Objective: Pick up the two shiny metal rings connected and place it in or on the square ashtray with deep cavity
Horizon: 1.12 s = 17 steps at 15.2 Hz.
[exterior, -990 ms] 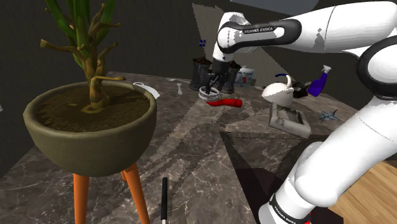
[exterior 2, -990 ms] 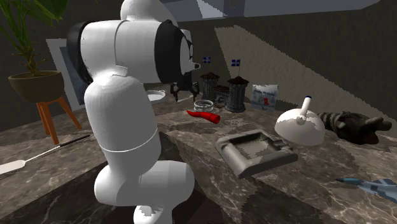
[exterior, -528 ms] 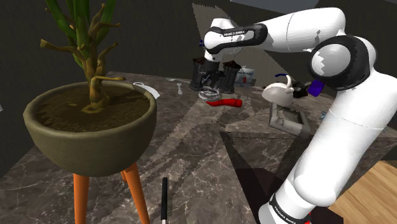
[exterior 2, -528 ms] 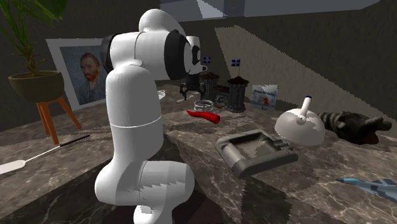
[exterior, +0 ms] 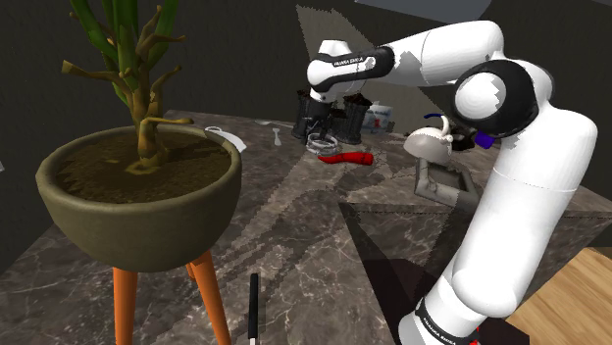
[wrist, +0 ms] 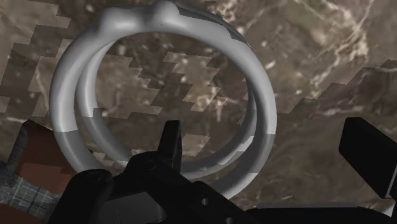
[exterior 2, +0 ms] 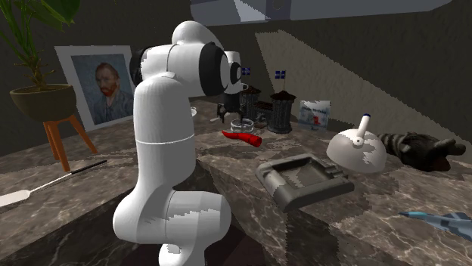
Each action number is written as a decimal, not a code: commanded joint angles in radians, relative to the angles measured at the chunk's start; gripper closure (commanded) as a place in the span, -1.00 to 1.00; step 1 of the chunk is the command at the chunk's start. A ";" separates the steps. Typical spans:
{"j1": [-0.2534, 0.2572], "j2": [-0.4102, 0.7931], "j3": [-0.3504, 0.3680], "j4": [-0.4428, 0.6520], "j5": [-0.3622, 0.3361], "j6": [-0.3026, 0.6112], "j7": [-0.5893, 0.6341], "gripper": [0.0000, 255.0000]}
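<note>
Two linked grey metal rings are lying on the dark veined stone counter at its far side, apart from the grey square ashtray. Black fingers are standing apart astride their rim, dark walls behind.

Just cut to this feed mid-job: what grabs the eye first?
A big olive bowl planter on orange legs looms at the shoulder view's left. Behind it the white arm stretches across the dark marbled table, its black gripper open over the two joined grey rings beside a curved red object.
</note>
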 commanded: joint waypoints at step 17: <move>-0.001 0.015 0.001 -0.016 0.003 0.031 -0.002 1.00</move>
